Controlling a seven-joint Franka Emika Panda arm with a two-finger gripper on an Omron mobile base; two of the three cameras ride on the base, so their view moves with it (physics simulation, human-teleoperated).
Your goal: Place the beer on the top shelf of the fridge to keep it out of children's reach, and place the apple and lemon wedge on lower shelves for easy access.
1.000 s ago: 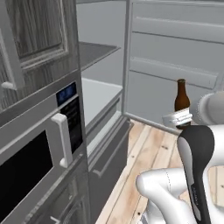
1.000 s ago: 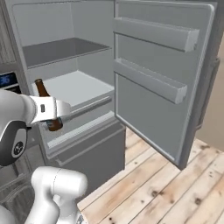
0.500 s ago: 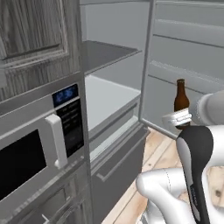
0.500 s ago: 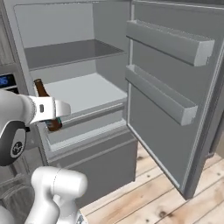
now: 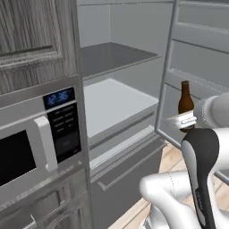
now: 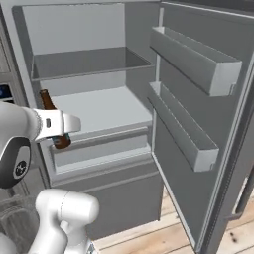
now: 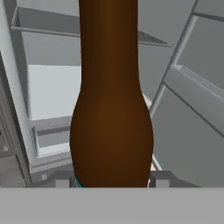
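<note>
Left base view, left to right: wood-grain cabinet [image 5: 31, 36] up top, microwave [image 5: 27, 147] with blue clock display [image 5: 59, 97] below it, then the fridge [image 5: 120, 27] standing open. Top shelf [image 5: 112, 56] is the darker grey panel, bare. Under it a paler lower shelf [image 5: 112, 105], also bare, then drawer fronts [image 5: 129, 165]. Open fridge door [image 5: 201, 58] at far right with its bins.

Beer [image 5: 185, 100] sits in front of the door's lower part, upright, neck up, held in the air outside the fridge interior, right of the shelves. End effector [image 5: 184, 120] is clamped around the bottle's lower body, jaws partly closed on the glass, white wrist coming in from the right. Dark arm link [image 5: 201, 174] rises below it, wood floor [image 5: 172, 156] behind.

Right base view, left to right: white arm [image 6: 15, 134] at left edge, end effector [image 6: 63, 125] gripping the beer [image 6: 47, 100] across its body, neck sticking up above the hand and the base [image 6: 62, 142] showing below it. Bottle is just in front of the fridge's left wall, level with the pale lower shelf [image 6: 99, 111], not on any shelf. Top shelf [image 6: 89, 62] is above and behind it. Door [image 6: 208, 124] swung open to the right with two long bins [image 6: 193, 59].

Hand view: brown bottle body [image 7: 111, 109] rises straight up mid-frame, a sliver of teal label at its base, grey fingertips [image 7: 63, 179] pressed against both sides. Top shelf [image 7: 39, 22] and pale shelf [image 7: 52, 92] behind at left, door panels [image 7: 192, 109] at right
</note>
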